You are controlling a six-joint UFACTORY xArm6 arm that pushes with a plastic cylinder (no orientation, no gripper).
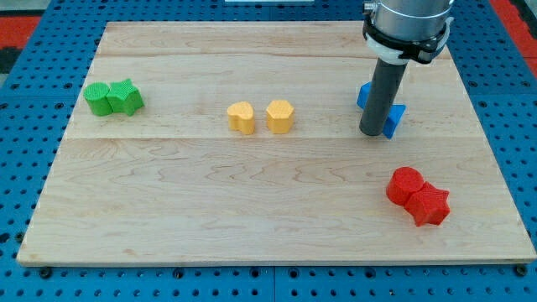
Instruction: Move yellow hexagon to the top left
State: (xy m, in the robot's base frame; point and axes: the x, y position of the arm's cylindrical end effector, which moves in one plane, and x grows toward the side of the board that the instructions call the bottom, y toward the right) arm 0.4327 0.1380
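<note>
The yellow hexagon [280,117] sits near the board's middle, a little above centre. A yellow heart-shaped block [242,117] stands just to its left, a small gap between them. My tip [372,132] rests on the board well to the right of the hexagon, touching or right next to the blue blocks [393,120], which it partly hides.
Two green blocks [113,98] sit together at the left edge. Two red blocks [418,196], one round and one star-like, sit at the lower right. The wooden board [210,210] lies on a blue pegboard table [17,168].
</note>
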